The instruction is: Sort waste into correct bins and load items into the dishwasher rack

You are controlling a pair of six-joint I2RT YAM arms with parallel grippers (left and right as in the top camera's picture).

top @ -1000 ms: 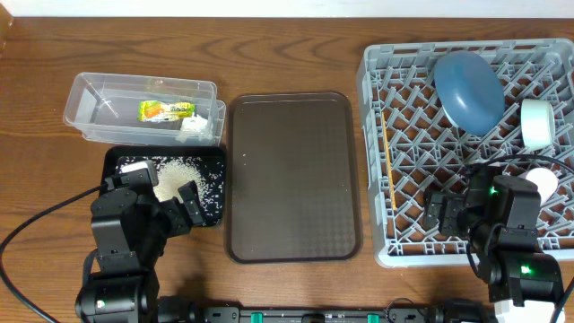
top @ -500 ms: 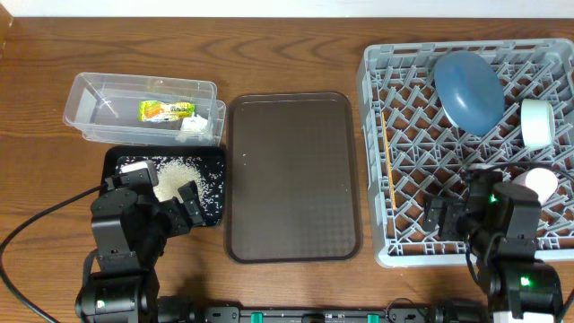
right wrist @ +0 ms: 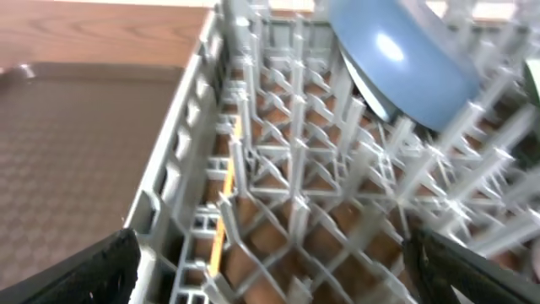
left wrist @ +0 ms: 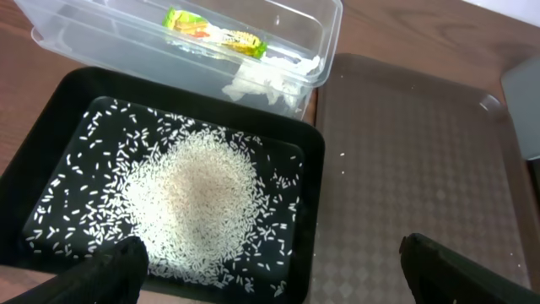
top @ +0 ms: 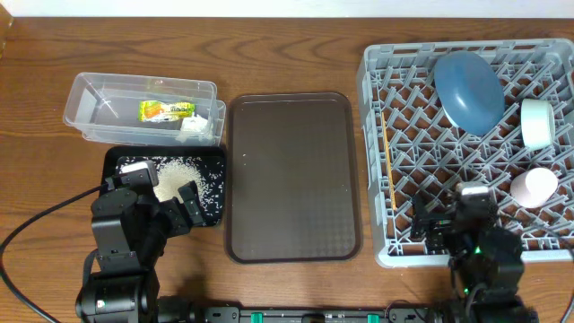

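Dishwasher rack (top: 369, 161), right of the brown tray (top: 291, 175), holds the blue plate (top: 469, 91), mint bowl (top: 536, 123), pink cup (top: 534, 186) and the wooden stick (top: 387, 161) along its tray-side wall. Both hands gape wide, empty. The right hand (right wrist: 278, 270) hangs over the pegs right of that wall, stick just below; the left hand (left wrist: 283, 270) is left of the tray. Loading looks done: lift straight up, clear of the pegs.

Left arm (top: 121, 238): boxy black housings, white label patch (top: 134, 166) by the wrist, green status light (top: 100, 303) at base, thin black cable (top: 40, 224) looping from its side. Right arm (top: 484, 260): same black housings, white patch (top: 471, 190), green lights (top: 466, 289). Left gripper (left wrist: 274, 270) and right gripper (right wrist: 270, 266): matte black blunt fingers (left wrist: 447, 262).
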